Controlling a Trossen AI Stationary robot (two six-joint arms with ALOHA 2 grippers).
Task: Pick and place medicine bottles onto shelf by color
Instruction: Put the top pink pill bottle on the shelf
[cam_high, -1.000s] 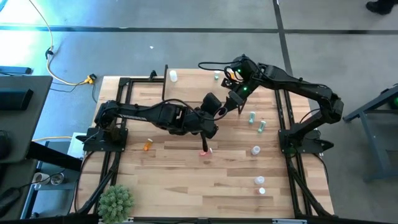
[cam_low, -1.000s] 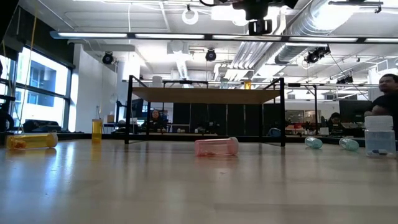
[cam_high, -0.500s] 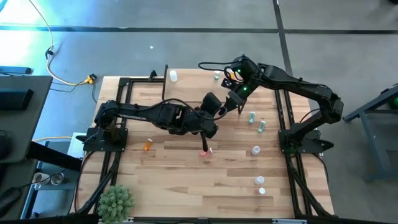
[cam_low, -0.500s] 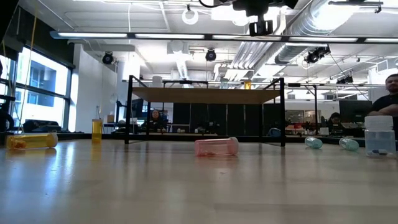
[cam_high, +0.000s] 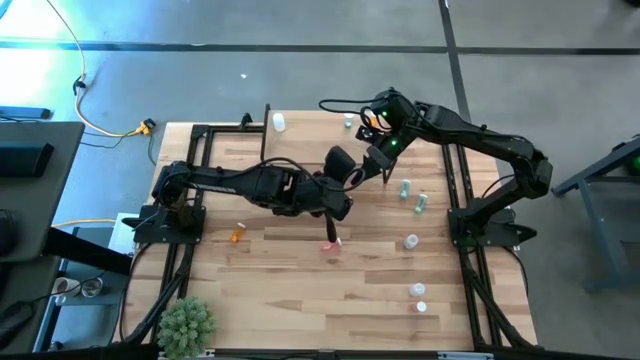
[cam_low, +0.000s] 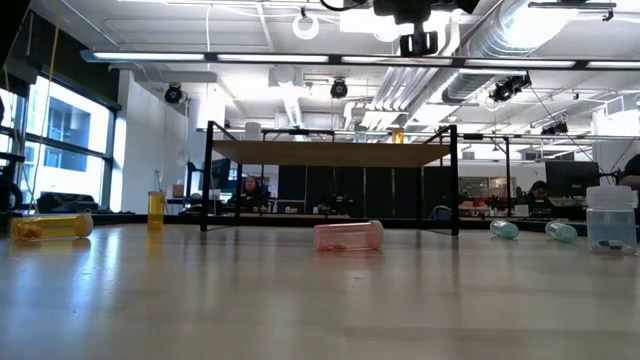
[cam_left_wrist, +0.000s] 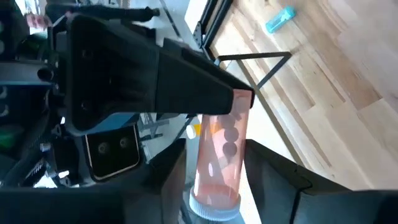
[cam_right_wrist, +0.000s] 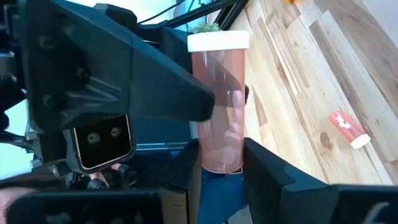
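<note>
I see pink bottle (cam_right_wrist: 219, 102) mid-handover — right end effector (cam_right_wrist: 217, 163) clamped on it, left end effector (cam_left_wrist: 214, 180) loosening. Shelf (cam_low: 335, 153) holds some bottles — others left on table (cam_high: 290, 290).

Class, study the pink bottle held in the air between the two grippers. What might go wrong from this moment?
1. The pink bottle hangs above the table, clamped in the right gripper, with the left gripper around its other end. If the right gripper's hold is weak, the bottle would likely drop and might roll away.
2. The two grippers sit very close together. Pulling apart crookedly might knock them together or twist the bottle loose.
</note>
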